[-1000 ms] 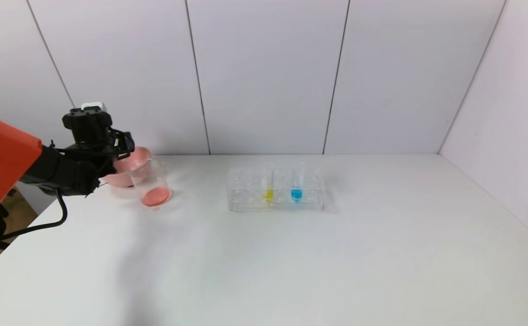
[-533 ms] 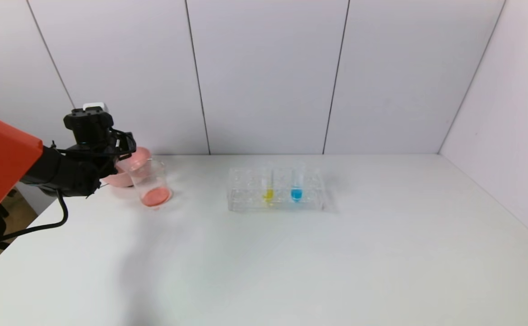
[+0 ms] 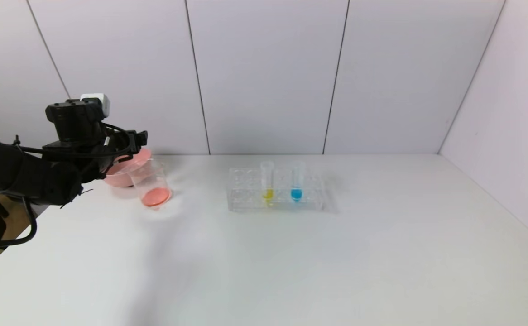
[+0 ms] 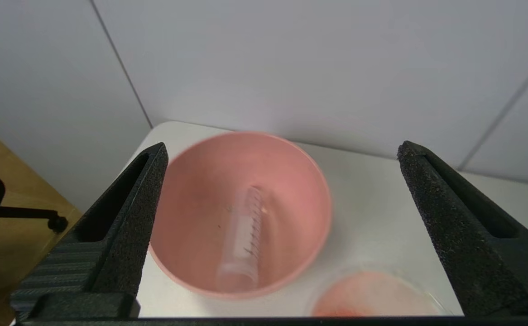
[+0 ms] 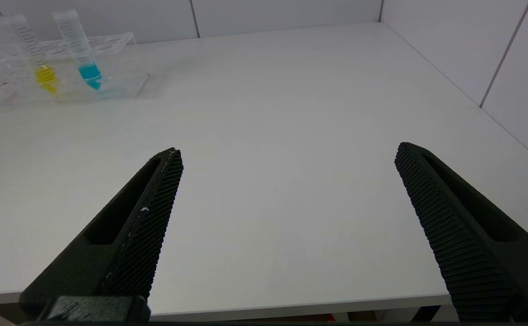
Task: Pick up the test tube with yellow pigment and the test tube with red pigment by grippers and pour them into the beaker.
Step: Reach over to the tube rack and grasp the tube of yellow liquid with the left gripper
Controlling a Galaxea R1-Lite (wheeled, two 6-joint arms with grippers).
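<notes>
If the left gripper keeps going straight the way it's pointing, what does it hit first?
Most likely the back wall, above the pink bowl, which sits between the open fingers of the left gripper with an empty tube lying inside. The beaker looks off to one side; depth is unclear.

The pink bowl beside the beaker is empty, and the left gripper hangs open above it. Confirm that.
Not quite: the pink bowl is not empty. The left wrist view shows a clear test tube lying inside it. The rest holds: the left gripper hangs open above the bowl, beside the beaker with red liquid.
</notes>
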